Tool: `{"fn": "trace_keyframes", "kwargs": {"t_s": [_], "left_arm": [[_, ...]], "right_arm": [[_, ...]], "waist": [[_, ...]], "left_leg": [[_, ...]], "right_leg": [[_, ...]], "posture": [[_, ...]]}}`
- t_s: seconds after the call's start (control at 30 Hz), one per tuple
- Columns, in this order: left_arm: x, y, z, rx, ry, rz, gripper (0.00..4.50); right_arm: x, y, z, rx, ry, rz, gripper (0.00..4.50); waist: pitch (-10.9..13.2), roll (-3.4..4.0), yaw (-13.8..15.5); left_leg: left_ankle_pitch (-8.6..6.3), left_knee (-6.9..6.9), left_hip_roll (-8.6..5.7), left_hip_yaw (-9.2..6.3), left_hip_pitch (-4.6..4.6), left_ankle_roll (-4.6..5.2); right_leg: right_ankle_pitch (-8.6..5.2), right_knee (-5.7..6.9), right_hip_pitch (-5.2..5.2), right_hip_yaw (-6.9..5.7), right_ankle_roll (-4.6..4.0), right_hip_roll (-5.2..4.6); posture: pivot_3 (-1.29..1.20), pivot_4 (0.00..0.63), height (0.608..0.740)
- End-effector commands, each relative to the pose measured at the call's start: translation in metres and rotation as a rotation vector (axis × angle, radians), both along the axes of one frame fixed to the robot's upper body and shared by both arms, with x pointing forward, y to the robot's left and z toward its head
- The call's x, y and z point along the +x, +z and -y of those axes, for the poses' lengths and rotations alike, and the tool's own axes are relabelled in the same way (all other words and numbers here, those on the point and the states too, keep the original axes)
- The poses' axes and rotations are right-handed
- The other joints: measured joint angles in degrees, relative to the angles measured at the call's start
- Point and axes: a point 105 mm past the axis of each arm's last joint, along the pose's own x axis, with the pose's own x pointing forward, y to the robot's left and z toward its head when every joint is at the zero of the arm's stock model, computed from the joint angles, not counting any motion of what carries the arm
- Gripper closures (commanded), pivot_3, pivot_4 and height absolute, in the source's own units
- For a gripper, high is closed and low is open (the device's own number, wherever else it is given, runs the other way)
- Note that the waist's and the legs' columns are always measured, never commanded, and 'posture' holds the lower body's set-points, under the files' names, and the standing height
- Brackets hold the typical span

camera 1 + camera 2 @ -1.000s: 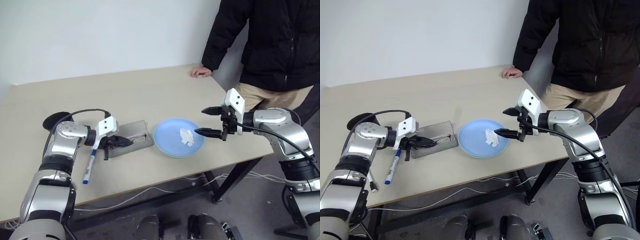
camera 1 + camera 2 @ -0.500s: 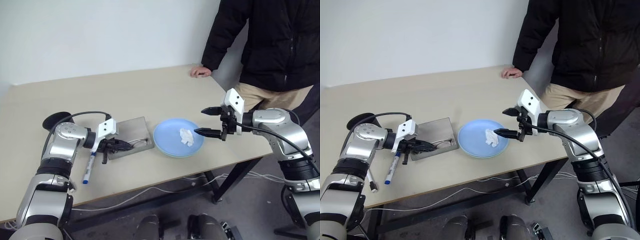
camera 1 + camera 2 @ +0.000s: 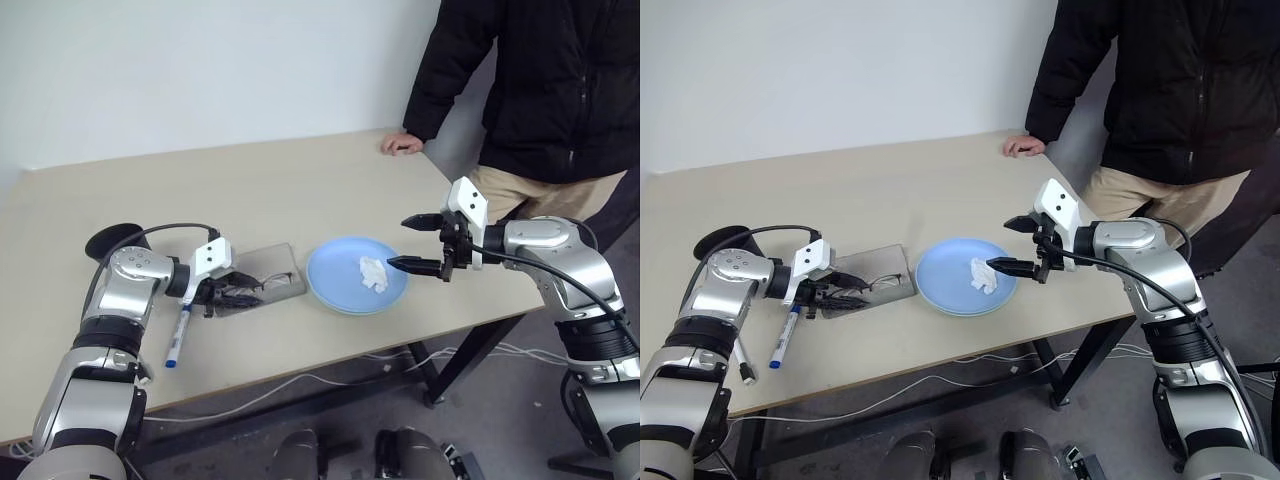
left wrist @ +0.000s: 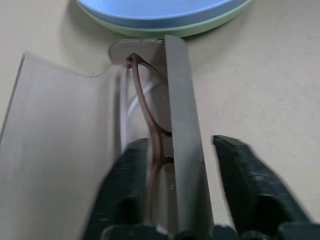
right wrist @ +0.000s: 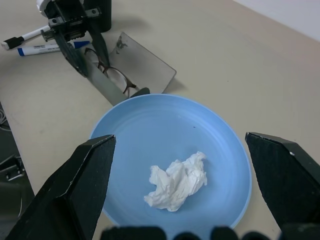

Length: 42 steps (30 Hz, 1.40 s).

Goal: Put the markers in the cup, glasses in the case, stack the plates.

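The grey case (image 3: 268, 268) lies open on the table, and the glasses (image 4: 145, 105) rest inside it along the front wall (image 4: 182, 125). My left gripper (image 3: 228, 295) is open, with its fingers (image 4: 240, 170) standing either side of that wall and the glasses' temple. The light blue plate (image 3: 345, 285) sits on the mint green plate (image 4: 200, 27) just right of the case. Above the plates' right edge hovers my right gripper (image 3: 400, 242), open and empty. The blue-capped marker (image 3: 178, 335) and the thin marker (image 3: 743, 362) lie left of the case, near the black cup (image 3: 108, 240).
A crumpled white tissue (image 3: 374, 273) lies on the blue plate. A person in a dark jacket stands at the table's far right corner with a hand (image 3: 402, 144) on the tabletop. The table's front edge runs just below the markers and plates.
My left gripper's fingers have spread apart at the case, letting go of the glasses. The right arm has kept still.
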Motion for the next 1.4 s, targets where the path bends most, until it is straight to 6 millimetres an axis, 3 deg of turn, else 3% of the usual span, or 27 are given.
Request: {"fn": "trace_keyframes", "kwargs": {"t_s": [0.03,0.1,0.27,0.47,0.57,0.9,1.17,1.4], "left_arm": [[0.009,0.022,0.000,0.005,-0.017,0.094,0.87],[0.008,0.025,0.000,-0.001,-0.027,0.092,0.31],[0.013,0.047,0.002,-0.041,-0.032,0.138,0.31],[0.032,0.092,0.002,-0.144,0.061,0.250,0.31],[0.041,0.095,-0.005,-0.140,0.134,0.293,0.85],[0.068,0.061,-0.031,0.002,0.397,0.351,4.35],[0.086,0.038,-0.039,0.112,0.585,0.386,4.48],[0.085,0.014,-0.023,0.189,0.523,0.358,4.48]], "right_arm": [[0.001,0.016,-0.003,0.008,0.016,0.059,0.00],[0.001,0.016,-0.003,0.007,0.017,0.059,0.00],[0.000,0.015,-0.003,0.007,0.018,0.057,0.00],[-0.001,0.014,-0.003,0.006,0.023,0.055,0.00],[-0.001,0.014,-0.005,0.007,0.025,0.056,0.00],[-0.002,0.014,-0.007,0.011,0.031,0.058,0.00],[-0.004,0.014,-0.007,0.015,0.026,0.055,0.00],[-0.005,0.015,-0.005,0.017,0.013,0.054,0.00]], "waist": [[0.00,0.00,-0.01],[0.00,0.00,-0.02],[0.01,-0.01,0.01],[0.01,-0.02,-0.03],[0.00,-0.02,-0.04],[0.00,-0.06,-0.03],[-0.01,-0.45,-0.01],[0.00,-0.51,-0.03]], "left_leg": [[0.00,0.00,0.00,0.00,0.00,0.00],[0.00,0.00,0.00,0.01,0.00,0.00],[0.00,0.02,-0.01,0.01,-0.01,0.00],[0.00,0.03,-0.02,-0.01,-0.01,0.00],[0.00,0.03,-0.03,0.00,0.00,0.01],[0.00,0.05,-0.11,-0.02,0.02,0.00],[-0.01,0.21,-0.05,-0.20,0.00,-0.01],[-0.01,0.22,-0.04,-0.21,0.00,-0.02]], "right_leg": [[0.00,0.01,0.00,0.01,0.00,0.00],[0.00,0.01,0.00,0.01,0.00,-0.01],[0.00,0.00,-0.01,-0.03,0.00,0.00],[0.00,-0.01,0.02,-0.01,0.00,-0.01],[0.00,0.00,0.02,0.01,0.00,0.00],[0.01,0.20,-0.01,0.01,0.01,0.01],[0.00,0.59,-0.03,0.09,0.00,-0.15],[0.00,0.60,-0.04,0.04,0.01,-0.20]], "posture": [[0.00,0.000,0.701],[0.00,0.000,0.701],[0.00,0.000,0.701],[0.00,0.000,0.701],[0.00,0.000,0.701],[0.00,0.000,0.701],[0.00,0.000,0.701],[0.00,0.000,0.701]]}}
